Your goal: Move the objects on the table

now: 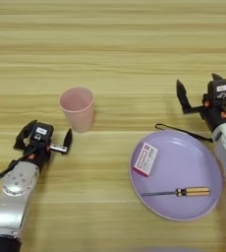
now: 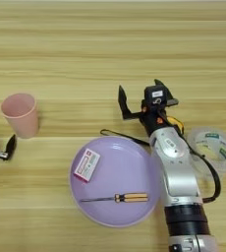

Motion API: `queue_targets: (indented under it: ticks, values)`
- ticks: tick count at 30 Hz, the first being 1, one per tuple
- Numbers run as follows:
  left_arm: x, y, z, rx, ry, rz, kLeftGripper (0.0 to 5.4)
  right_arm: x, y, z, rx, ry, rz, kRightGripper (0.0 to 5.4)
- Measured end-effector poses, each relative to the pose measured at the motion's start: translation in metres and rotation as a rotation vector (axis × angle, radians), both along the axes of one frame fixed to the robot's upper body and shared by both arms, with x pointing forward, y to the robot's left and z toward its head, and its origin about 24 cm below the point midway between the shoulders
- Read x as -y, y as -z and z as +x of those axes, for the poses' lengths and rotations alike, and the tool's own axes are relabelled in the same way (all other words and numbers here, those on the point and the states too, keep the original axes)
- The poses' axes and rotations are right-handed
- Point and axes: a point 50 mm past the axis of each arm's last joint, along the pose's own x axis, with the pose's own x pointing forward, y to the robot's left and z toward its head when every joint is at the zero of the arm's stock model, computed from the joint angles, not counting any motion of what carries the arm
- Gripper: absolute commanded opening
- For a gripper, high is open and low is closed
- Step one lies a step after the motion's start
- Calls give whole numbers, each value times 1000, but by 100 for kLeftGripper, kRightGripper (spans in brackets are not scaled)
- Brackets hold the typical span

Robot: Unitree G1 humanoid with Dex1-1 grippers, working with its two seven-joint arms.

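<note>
A pale pink cup (image 1: 77,108) stands upright on the wooden table (image 1: 110,44). My left gripper (image 1: 43,137) rests just below and left of it, open and empty, clear of the cup. The lilac plate (image 2: 129,162) holds the pink-and-white box (image 2: 87,165) and the screwdriver (image 2: 117,198). Above the plate's upper right rim my right gripper (image 2: 140,92) is open with nothing between its fingers. A bit of the yellow tape measure (image 2: 176,122) peeks from behind the right arm, and its black strap (image 2: 119,135) trails left.
A clear roll of tape (image 2: 214,147) lies to the right of the right arm. The right forearm (image 2: 181,187) crosses the plate's right edge.
</note>
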Motion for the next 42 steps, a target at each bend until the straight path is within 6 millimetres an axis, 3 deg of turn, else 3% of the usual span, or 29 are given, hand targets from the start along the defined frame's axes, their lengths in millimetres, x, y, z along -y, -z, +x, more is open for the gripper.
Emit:
queue_targets:
  ticks: [8, 16, 22, 42]
  values:
    - [-3, 1, 3, 12, -42, 6, 536, 0, 0, 0, 0, -1, 0, 540]
    - [12, 7, 11, 41, -63, -35, 536, 0, -1, 0, 5, -2, 0, 540]
    - [35, 12, 22, 79, -52, -113, 536, 0, -3, 0, 11, -5, -1, 540]
    - [48, 16, 41, 153, -74, -105, 536, 3, -3, -1, 13, -13, -6, 540]
